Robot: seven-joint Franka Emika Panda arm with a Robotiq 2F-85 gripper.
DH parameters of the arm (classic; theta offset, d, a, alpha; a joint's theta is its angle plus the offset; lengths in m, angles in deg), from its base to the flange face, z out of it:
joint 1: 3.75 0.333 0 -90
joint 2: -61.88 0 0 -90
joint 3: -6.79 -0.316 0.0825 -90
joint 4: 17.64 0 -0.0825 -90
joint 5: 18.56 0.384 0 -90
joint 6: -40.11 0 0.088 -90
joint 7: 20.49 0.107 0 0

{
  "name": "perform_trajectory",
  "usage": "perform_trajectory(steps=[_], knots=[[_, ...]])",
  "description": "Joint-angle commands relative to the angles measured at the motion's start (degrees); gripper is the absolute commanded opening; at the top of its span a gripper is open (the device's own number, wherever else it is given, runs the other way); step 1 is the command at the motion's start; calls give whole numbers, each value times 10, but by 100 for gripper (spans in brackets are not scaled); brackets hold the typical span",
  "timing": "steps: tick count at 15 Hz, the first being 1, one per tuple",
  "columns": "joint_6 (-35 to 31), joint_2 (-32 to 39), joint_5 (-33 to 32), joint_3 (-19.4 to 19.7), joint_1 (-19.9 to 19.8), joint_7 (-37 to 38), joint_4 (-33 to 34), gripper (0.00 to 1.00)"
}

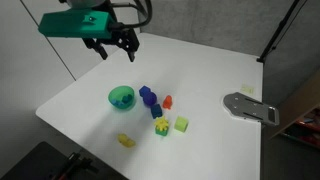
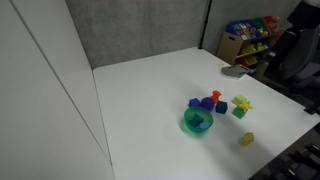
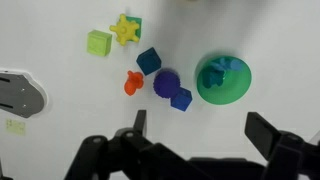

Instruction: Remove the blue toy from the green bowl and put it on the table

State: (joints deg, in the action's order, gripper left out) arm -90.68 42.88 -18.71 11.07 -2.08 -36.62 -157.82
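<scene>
The green bowl (image 1: 121, 97) stands on the white table (image 1: 90, 85); it also shows in an exterior view (image 2: 197, 122) and in the wrist view (image 3: 224, 79). The small light-blue toy (image 3: 218, 71) lies inside it and shows in both exterior views (image 1: 122, 99) (image 2: 198, 122). My gripper (image 1: 112, 48) hangs high above the table behind the bowl, open and empty; in the wrist view its fingers (image 3: 200, 130) are spread wide with bare table between them.
Dark-blue blocks (image 3: 150, 60) (image 3: 181, 99), a purple piece (image 3: 166, 83), an orange toy (image 3: 132, 83), a lime-green cube (image 3: 98, 42) and a yellow toy (image 3: 125, 29) lie beside the bowl. Another yellow toy (image 1: 126, 141) lies near the front edge. A grey metal plate (image 1: 250, 107) lies at the table's side.
</scene>
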Motion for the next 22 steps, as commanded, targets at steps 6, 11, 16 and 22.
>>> perform_trajectory(steps=[6,11,16,22], knots=[[1,0,1,-2,-2,0,1,100],[15,32,11,-15,9,14,35,100],[29,92,19,-41,21,46,77,100],[17,174,13,-76,36,84,92,100]])
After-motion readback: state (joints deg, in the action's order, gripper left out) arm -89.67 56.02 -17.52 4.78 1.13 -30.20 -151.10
